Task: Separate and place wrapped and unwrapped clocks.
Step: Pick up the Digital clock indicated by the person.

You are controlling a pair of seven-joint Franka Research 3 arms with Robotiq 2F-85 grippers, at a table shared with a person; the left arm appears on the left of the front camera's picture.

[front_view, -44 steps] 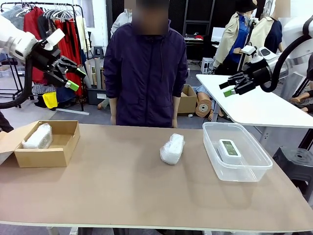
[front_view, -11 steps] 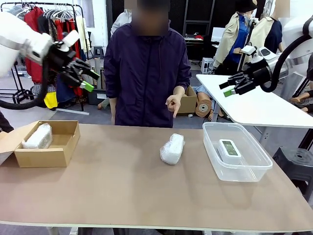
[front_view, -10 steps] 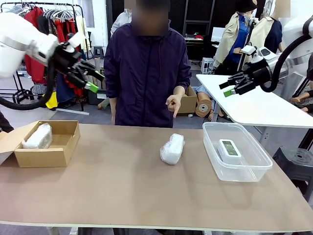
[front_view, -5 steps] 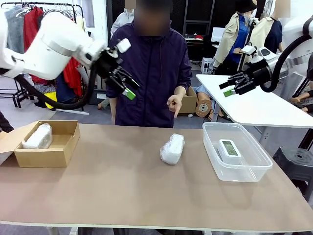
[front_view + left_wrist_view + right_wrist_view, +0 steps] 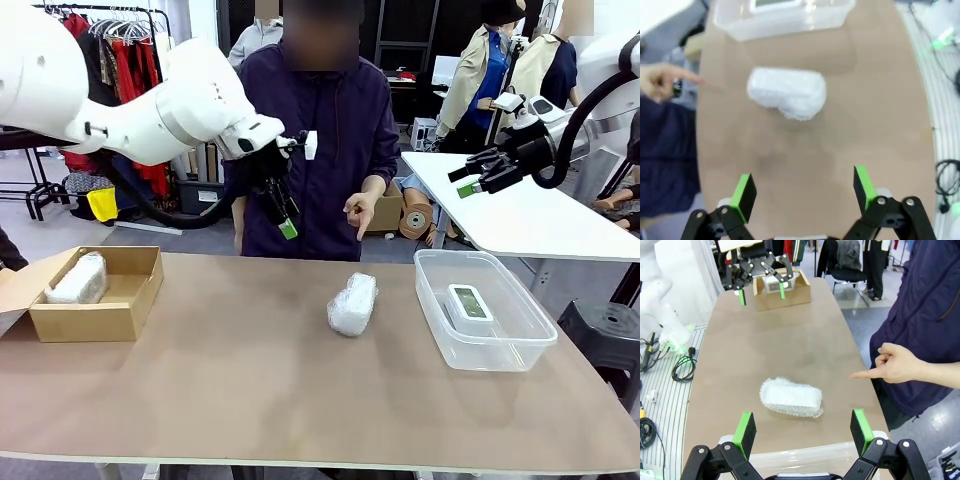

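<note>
Left claw (image 5: pixel 283 222) swung toward centre, oblong white bubble-wrap bundle (image 5: pixel 352 303)

**Left arm (image 5: pixel 150 100) swings to the middle; person (image 5: pixel 320 150) points**

The left gripper (image 5: pixel 282 222) has left its high spot by the clothes rack (image 5: pixel 128 60), over the box (image 5: pixel 95 318), and swept across toward the middle. It now hangs in front of the person's chest with its fingers turned downward, above the table's (image 5: pixel 250 400) far edge and left of the bundle (image 5: pixel 352 304). The arm now spans the upper left. The person's hand (image 5: pixel 360 212), at first down at the side, has come up and points a finger down toward the bundle.
</note>
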